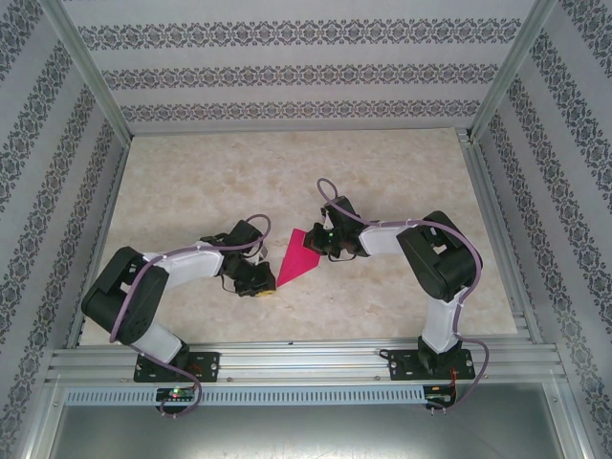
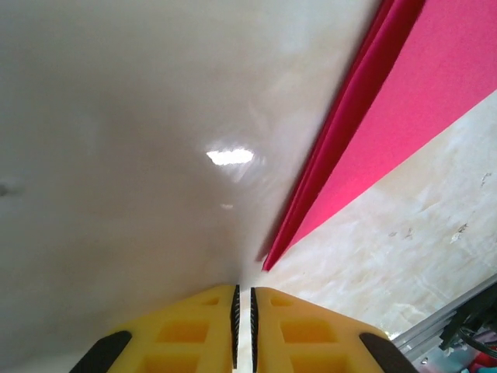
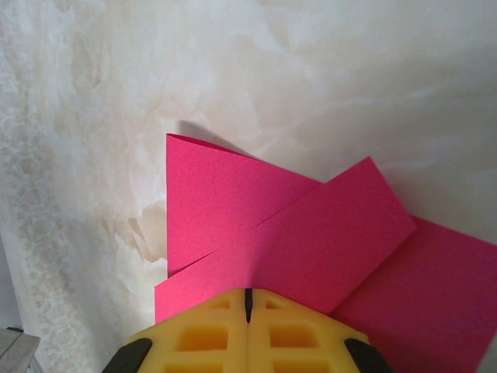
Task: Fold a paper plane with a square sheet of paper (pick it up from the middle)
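The square sheet of paper is magenta-pink and lies flat on the table, folded into a pointed wedge whose tip points toward the near edge. My right gripper stands over its wide far end. In the right wrist view its yellow fingers are shut, tips down on overlapping folded flaps of the paper; nothing sits between them. My left gripper is low beside the wedge's near tip. In the left wrist view its pads stand almost together with a small clear gap. Nothing is between them, and the paper's tip lies just ahead to the right.
The marble-patterned tabletop is ringed by aluminium rails and patterned walls. The near rail shows at the lower right of the left wrist view. Both arm bases sit on the near rail.
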